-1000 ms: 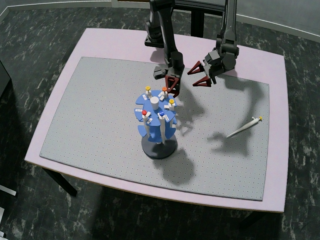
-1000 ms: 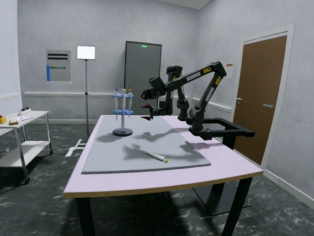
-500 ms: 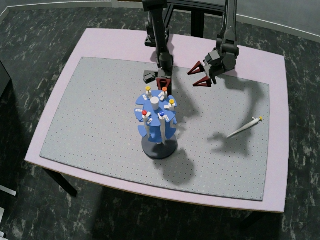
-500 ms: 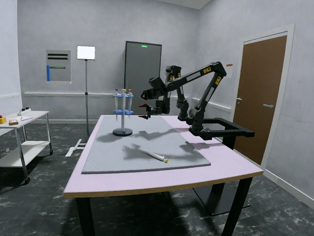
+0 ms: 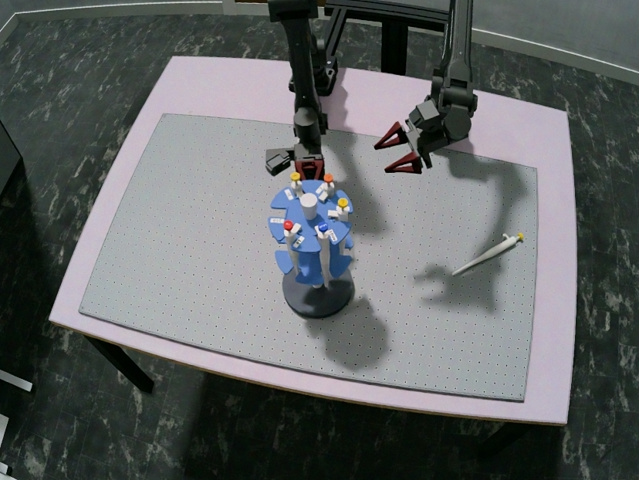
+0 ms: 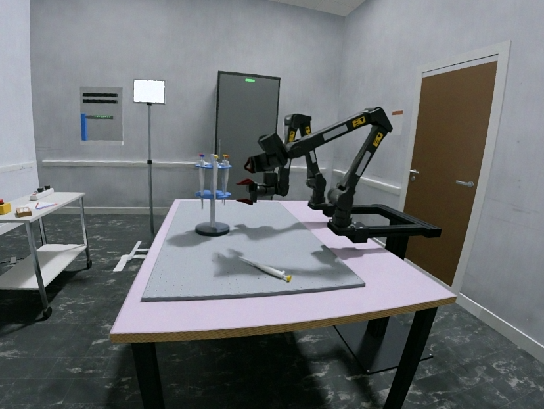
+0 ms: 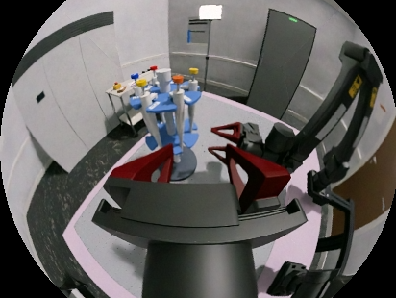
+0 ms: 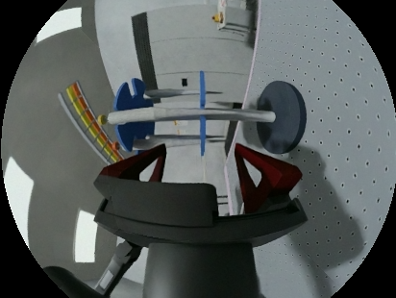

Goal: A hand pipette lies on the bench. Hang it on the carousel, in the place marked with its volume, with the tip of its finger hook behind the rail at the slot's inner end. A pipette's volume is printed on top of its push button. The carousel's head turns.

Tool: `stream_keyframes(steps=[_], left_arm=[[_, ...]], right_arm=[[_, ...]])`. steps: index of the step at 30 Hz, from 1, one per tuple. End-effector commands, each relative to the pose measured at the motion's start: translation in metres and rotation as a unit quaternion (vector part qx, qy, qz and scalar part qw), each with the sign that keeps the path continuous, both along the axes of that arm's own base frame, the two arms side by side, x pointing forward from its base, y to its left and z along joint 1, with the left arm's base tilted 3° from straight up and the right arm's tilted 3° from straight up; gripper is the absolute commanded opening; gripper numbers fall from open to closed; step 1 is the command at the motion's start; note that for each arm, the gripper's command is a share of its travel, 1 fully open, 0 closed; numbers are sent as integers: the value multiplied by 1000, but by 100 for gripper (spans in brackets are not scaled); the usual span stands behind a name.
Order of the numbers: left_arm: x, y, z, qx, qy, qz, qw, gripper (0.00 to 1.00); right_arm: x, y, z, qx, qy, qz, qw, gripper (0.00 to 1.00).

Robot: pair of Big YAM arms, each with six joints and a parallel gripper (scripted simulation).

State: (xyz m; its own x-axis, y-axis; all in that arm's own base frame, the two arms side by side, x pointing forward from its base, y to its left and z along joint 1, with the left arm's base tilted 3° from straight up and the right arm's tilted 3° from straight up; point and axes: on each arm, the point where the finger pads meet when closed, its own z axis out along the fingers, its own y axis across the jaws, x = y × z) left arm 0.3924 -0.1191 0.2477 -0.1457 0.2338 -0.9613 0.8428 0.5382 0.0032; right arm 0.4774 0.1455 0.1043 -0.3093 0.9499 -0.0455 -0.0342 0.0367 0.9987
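Overhead only, perhaps: lying pipette's hook (image 5: 505, 236).

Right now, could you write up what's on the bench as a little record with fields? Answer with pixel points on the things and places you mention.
Loose pipette: yellow-topped (image 5: 490, 253) (image 6: 267, 269), lying down
Carousel (image 5: 317, 305) (image 6: 212, 226) (image 7: 185, 165) (image 8: 284, 117): blue plates, dark round base
Already hanging: five pipettes; two yellow tops, one orange, one red, one blue
Left tool (image 5: 380, 159) (image 6: 245, 165) (image 7: 199, 148): open, holding nothing
Right tool (image 5: 309, 177) (image 6: 238, 191) (image 7: 209, 139) (image 8: 200, 147): open, near carousel
Loose pipette's volume: unreadable here

Ahead of left gripper (image 5: 380, 159) (image 6: 247, 164) (image 7: 200, 146): one carousel (image 5: 317, 305) (image 6: 212, 230) (image 7: 188, 169) (image 8: 281, 117), five hung pipettes (image 5: 324, 255) (image 6: 225, 178) (image 7: 180, 112) (image 8: 132, 115) (two yellow-buttoned; one orange, one red, one blue). Well apart from it: one loose pipette (image 5: 490, 253) (image 6: 265, 268).
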Motion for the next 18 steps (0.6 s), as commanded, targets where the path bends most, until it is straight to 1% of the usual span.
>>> stream_keyframes(steps=[1, 4, 18], left_arm=[[10, 3, 22, 5, -30, 1, 1000, 65], [10, 3, 22, 5, -30, 1, 1000, 65], [10, 3, 22, 5, -30, 1, 1000, 65]], right_arm=[[22, -15, 17, 10, -15, 22, 1000, 86], [26, -20, 11, 7, -7, 42, 999, 86], [45, -43, 4, -3, 1, 125, 992, 86]])
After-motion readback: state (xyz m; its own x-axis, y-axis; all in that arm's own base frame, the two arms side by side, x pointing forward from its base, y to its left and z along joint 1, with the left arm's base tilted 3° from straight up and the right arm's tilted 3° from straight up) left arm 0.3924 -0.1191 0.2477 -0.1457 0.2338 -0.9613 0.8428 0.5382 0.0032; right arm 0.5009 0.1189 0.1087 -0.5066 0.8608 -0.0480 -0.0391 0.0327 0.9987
